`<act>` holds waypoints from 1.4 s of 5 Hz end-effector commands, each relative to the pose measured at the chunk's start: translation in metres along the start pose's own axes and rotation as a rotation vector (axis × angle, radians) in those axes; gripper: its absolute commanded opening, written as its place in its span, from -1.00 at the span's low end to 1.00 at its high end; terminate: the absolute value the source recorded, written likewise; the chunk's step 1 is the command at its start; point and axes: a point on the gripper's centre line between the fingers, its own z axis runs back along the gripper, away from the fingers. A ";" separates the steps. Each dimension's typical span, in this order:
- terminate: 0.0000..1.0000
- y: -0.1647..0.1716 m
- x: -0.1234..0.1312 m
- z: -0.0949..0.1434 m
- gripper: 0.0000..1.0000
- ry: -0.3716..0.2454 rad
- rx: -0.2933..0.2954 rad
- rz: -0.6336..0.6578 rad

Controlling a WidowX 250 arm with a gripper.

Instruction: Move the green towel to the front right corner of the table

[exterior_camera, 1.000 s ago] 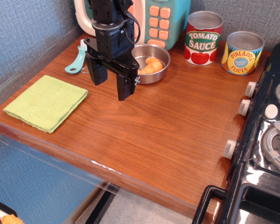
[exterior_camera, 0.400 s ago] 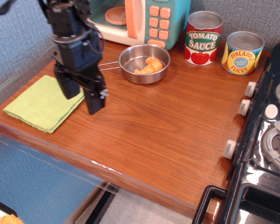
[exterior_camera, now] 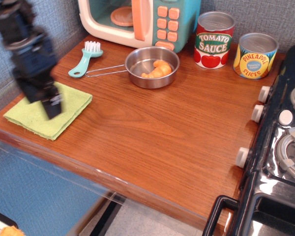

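Note:
The green towel (exterior_camera: 69, 105) lies flat and folded at the front left corner of the reddish-brown table (exterior_camera: 162, 132). My black gripper (exterior_camera: 41, 104) hangs over the towel's middle, blurred by motion, with its fingers pointing down and apart, empty. It hides part of the towel. I cannot tell whether the fingertips touch the cloth.
A steel pan (exterior_camera: 152, 66) with an orange croissant stands at the back centre, its handle pointing left toward a teal brush (exterior_camera: 84, 59). A toy microwave (exterior_camera: 137, 19), a tomato sauce can (exterior_camera: 214, 39) and a pineapple can (exterior_camera: 255, 55) line the back. A black toy stove (exterior_camera: 280, 147) is at the right.
My gripper has swept left from in front of the pan to above the green towel. The towel and the other things have not moved.

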 end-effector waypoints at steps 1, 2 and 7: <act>-1.00 0.046 0.001 -0.009 1.00 0.015 0.090 0.052; -1.00 0.049 0.009 -0.010 1.00 0.002 0.091 0.056; -1.00 0.044 0.024 -0.046 1.00 0.014 0.048 0.111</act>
